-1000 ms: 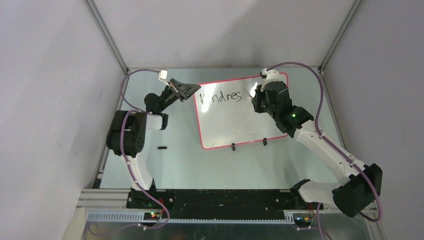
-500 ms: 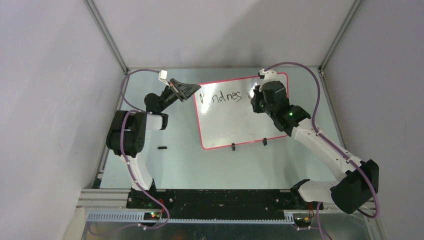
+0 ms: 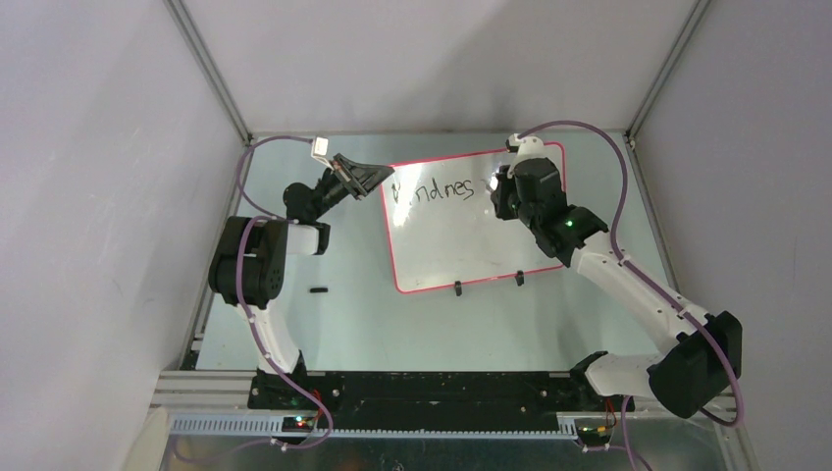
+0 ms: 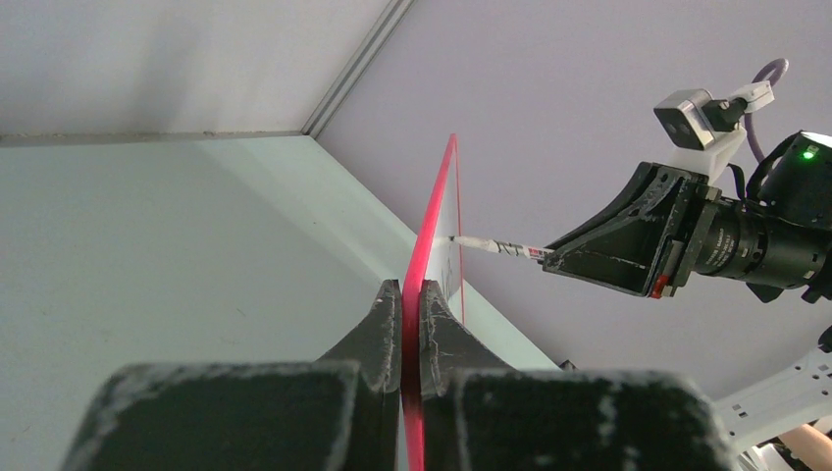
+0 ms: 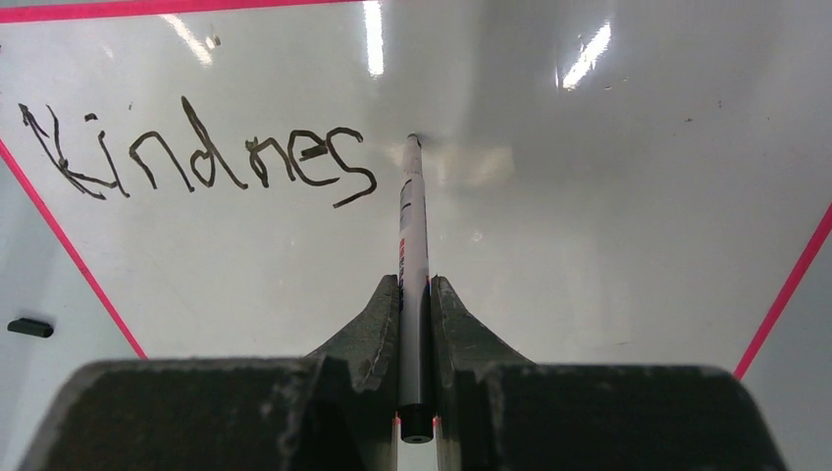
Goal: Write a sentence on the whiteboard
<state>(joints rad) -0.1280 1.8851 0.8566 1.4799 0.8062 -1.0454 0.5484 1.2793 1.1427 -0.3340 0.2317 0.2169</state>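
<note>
Glossy white laminate faced the whiteboard (image 3: 451, 245), which sat toward the far edge of the counter, roughly midway between the far corners, its clip feet on the near side. The left gripper (image 4: 412, 294) was clamped on the red-pink rim at the board's left side. The right gripper (image 5: 415, 289) was closed on a marker (image 5: 413, 216), whose tip met the surface just right of the sentence (image 5: 196, 157), which read "Kindnes". The board appeared thin, light and stiff, with a slippery face. It was best held by the rim, since pressure from the tip could slide or tilt it. The marker was best gripped mid-barrel.
</note>
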